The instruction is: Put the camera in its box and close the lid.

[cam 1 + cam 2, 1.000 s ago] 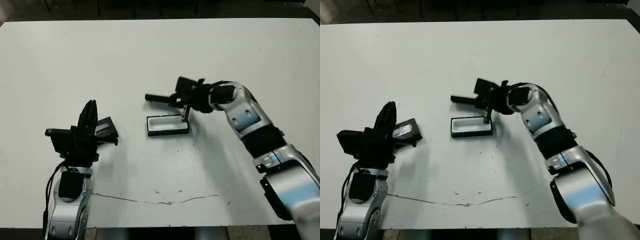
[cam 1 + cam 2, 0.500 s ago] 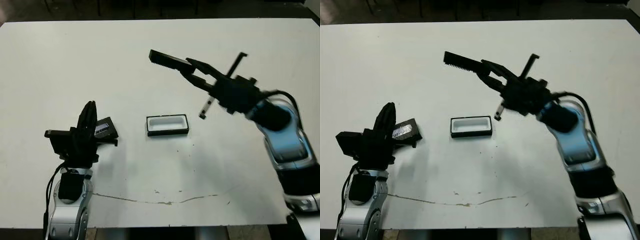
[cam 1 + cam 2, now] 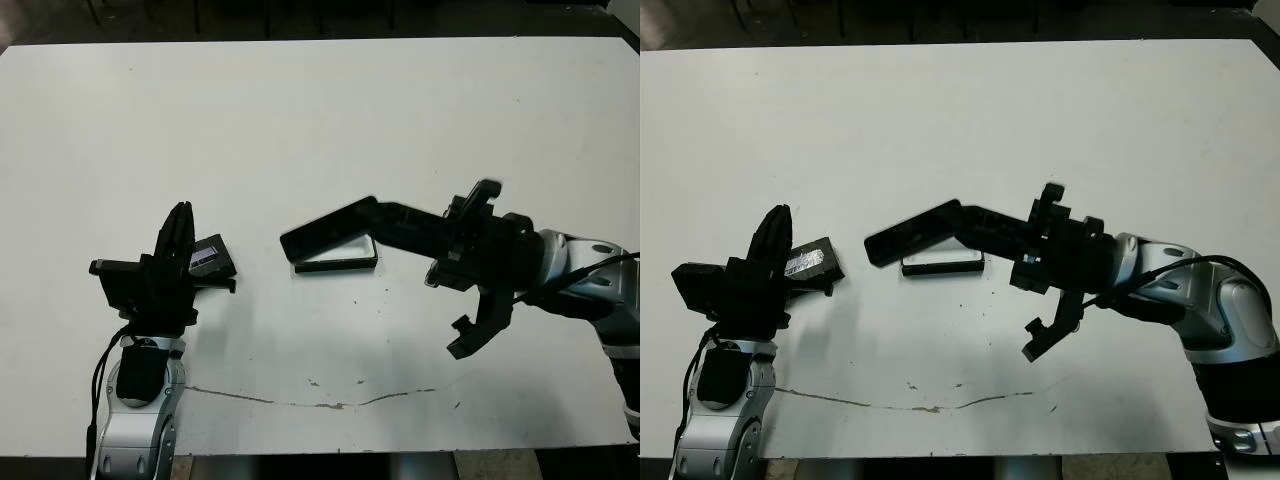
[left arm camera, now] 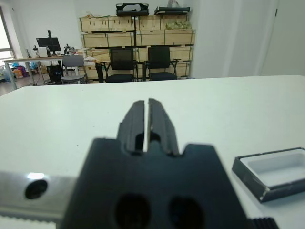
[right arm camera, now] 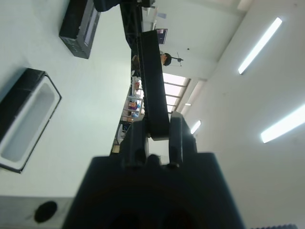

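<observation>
One wrist view shows jaws pinching camera (image 5: pixel 153 81).

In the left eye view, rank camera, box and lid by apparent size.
1. camera, though raised nearer the lens.
2. box and lid: unranked; the camera covers part of the box, the left end effector part of the lid.

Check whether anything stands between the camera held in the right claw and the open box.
Nothing visible does. The right claw holds the camera in the air close to the box, whose white lining is bare. The lid lies apart, beside the left claw.
</observation>
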You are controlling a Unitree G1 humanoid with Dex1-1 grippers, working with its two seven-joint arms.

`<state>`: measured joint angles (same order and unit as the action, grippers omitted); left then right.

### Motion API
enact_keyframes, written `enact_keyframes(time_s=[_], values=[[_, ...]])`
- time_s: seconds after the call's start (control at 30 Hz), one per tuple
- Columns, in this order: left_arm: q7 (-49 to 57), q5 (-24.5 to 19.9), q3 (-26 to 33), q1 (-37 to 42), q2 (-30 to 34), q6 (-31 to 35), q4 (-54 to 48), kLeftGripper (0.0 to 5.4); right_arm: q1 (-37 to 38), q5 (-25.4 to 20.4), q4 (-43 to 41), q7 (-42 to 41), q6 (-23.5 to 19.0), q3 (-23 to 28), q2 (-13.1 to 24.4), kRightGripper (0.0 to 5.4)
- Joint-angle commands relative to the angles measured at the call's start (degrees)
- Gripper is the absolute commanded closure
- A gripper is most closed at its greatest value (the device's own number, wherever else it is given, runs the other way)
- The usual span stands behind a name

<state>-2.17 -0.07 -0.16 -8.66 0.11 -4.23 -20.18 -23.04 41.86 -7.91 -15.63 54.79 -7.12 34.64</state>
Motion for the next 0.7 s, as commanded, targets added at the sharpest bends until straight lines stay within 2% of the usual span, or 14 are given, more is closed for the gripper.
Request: enact_keyframes(time_s=[0.03, 0.17, 0.27, 0.37, 0.5, 0.7], values=[[-0.17, 0.26, 0.05, -0.8, 0.76, 0.61, 0.29, 5.4, -0.68, -6.12, 1.89, -4.55, -4.29, -2.67, 1.53, 5.39], [-0.2, 0.44, 0.14, -0.85, 0.83, 0.28, 0.37, 5.4, -1.89, -10.65, 0.46, -10.39, -10.16, -4.26, 2.7, 5.39], [-0.39, -0.02, 0.25, -0.86, 0.79, 0.37, 0.39, 5.4, -1.71, -10.85, -2.6, -13.68, -15.77, -4.33, 2.59, 5.39], [-0.29, 0.12, 0.17, -0.9, 0.7, 0.67, 0.28, 5.4, -0.8, -10.23, -6.6, -16.95, -22.96, -4.15, 2.04, 5.39], [-0.29, 0.05, 0.21, -0.94, 0.62, 0.56, 0.38, 5.4, -0.28, -11.81, -12.49, -24.27, -35.67, -4.32, 1.96, 5.39], [-0.4, -0.05, 0.22, -1.07, 0.66, 0.42, 0.28, 5.4, -0.6, -10.08, -17.09, -26.96, -40.52, -4.47, 3.09, 5.39]])
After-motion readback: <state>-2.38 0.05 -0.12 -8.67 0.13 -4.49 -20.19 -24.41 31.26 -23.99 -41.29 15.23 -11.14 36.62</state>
